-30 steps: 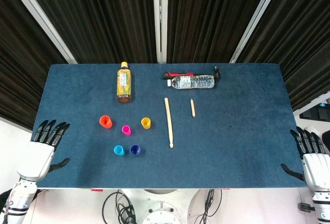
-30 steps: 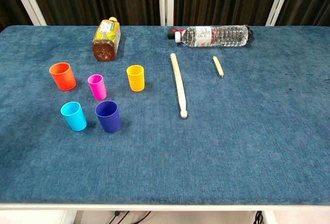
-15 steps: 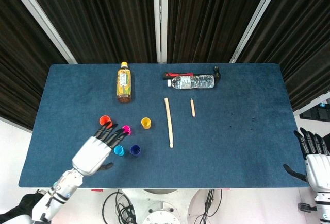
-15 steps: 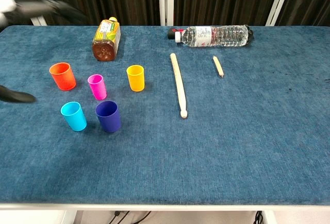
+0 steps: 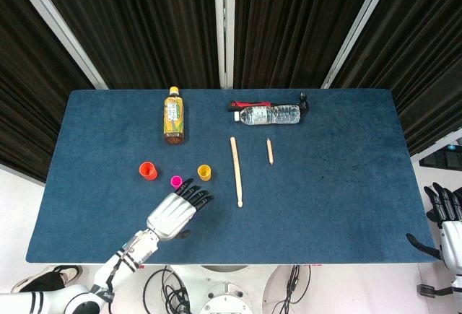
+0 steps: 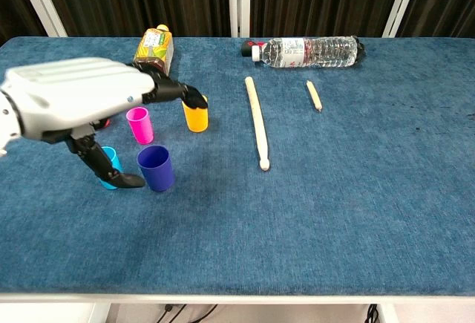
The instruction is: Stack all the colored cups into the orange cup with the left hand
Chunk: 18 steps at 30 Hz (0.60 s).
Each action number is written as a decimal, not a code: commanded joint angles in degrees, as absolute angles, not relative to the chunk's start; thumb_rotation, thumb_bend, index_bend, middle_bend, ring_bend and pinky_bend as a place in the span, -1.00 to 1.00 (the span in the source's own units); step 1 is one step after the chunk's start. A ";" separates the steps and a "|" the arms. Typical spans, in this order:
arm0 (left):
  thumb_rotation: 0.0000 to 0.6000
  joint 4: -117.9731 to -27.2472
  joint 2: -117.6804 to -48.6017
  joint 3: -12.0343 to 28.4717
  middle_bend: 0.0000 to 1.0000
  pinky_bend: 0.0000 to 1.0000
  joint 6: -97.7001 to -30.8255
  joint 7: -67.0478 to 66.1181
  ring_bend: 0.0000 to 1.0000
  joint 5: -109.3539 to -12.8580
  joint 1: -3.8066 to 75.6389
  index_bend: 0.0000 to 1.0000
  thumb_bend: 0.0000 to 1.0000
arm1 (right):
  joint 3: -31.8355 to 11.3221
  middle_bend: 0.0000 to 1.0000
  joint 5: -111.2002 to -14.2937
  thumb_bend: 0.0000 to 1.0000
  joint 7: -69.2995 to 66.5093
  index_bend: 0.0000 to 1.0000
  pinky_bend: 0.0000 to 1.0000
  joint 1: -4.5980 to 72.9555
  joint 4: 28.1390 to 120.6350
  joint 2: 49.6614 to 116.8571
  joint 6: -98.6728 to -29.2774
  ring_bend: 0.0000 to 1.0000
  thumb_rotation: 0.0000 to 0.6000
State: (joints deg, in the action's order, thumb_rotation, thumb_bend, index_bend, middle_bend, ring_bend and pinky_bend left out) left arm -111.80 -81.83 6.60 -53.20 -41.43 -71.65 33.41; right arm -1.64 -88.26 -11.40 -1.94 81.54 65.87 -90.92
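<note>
Left robot hand (image 6: 78, 100) hovers spread and empty above dark blue cup (image 6: 156, 168)

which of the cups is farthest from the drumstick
The orange cup, at the left end of the group. The yellow cup stands nearest the drumstick; the pink cup lies between them, and the dark blue cup is closer too.

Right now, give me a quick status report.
Left hand open above dark blue cup; right hand open off-table. Orange cup empty. Nothing stacked.
</note>
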 commanded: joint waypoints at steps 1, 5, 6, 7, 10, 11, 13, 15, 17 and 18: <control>1.00 -109.71 -84.86 6.52 -0.68 -0.97 -53.17 -44.62 -0.68 -66.51 35.60 -0.68 -0.61 | -1.74 -1.00 -87.99 -0.85 -11.97 -1.00 -1.00 -2.15 81.06 65.81 -90.97 -1.00 1.00; 1.00 -107.39 -86.64 6.03 -0.64 -0.96 -54.01 -44.80 -0.62 -64.60 36.66 -0.65 -0.58 | -1.72 -1.00 -87.98 -0.85 -12.42 -1.00 -1.00 -2.20 80.57 65.90 -90.83 -1.00 1.00; 1.00 -106.98 -86.87 5.85 -0.63 -0.96 -54.13 -44.69 -0.61 -64.42 36.82 -0.65 -0.58 | -1.70 -1.00 -88.00 -0.85 -12.48 -1.00 -1.00 -2.21 80.49 65.94 -90.80 -1.00 1.00; 1.00 -106.56 -87.10 5.70 -0.63 -0.95 -54.29 -44.49 -0.60 -64.29 36.95 -0.64 -0.58 | -1.71 -1.00 -87.99 -0.85 -12.53 -1.00 -1.00 -2.21 80.40 65.98 -90.75 -1.00 1.00; 1.00 -104.88 -88.17 5.30 -0.57 -0.90 -55.81 -43.93 -0.54 -64.85 37.02 -0.59 -0.58 | -1.75 -1.00 -87.88 -0.84 -12.62 -1.00 -1.00 -2.12 80.17 66.14 -90.44 -1.00 1.00; 1.00 -104.19 -88.60 4.99 -0.54 -0.87 -56.44 -43.90 -0.51 -65.39 37.02 -0.55 -0.57 | -1.75 -1.00 -87.87 -0.84 -12.63 -1.00 -1.00 -2.08 80.09 66.19 -90.32 -1.00 1.00; 1.00 -103.38 -89.01 4.53 -0.48 -0.85 -56.92 -43.79 -0.45 -65.99 37.14 -0.51 -0.56 | -1.74 -1.00 -87.86 -0.84 -12.57 -1.00 -1.00 -2.01 79.99 66.28 -90.12 -1.00 1.00; 1.00 -102.50 -89.36 4.10 -0.41 -0.84 -57.43 -44.14 -0.38 -66.20 37.32 -0.44 -0.55 | -1.73 -1.00 -87.91 -0.84 -12.48 -1.00 -1.00 -1.94 79.97 66.34 -89.96 -1.00 1.00; 1.00 -101.78 -89.70 3.67 -0.34 -0.84 -57.83 -44.63 -0.34 -66.29 37.52 -0.37 -0.54 | -1.74 -1.00 -87.95 -0.84 -12.40 -1.00 -1.00 -1.92 79.97 66.37 -89.93 -1.00 1.00; 1.00 -101.58 -89.81 3.49 -0.31 -0.84 -57.89 -44.62 -0.32 -66.27 37.58 -0.33 -0.54 | -1.74 -1.00 -87.95 -0.84 -12.37 -1.00 -1.00 -1.92 79.95 66.39 -89.92 -1.00 1.00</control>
State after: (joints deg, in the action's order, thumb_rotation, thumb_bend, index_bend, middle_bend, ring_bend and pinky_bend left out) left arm -101.69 -89.70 3.61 -57.78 -44.57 -66.22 37.49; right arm -1.74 -87.95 -12.37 -1.92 79.95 66.40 -89.92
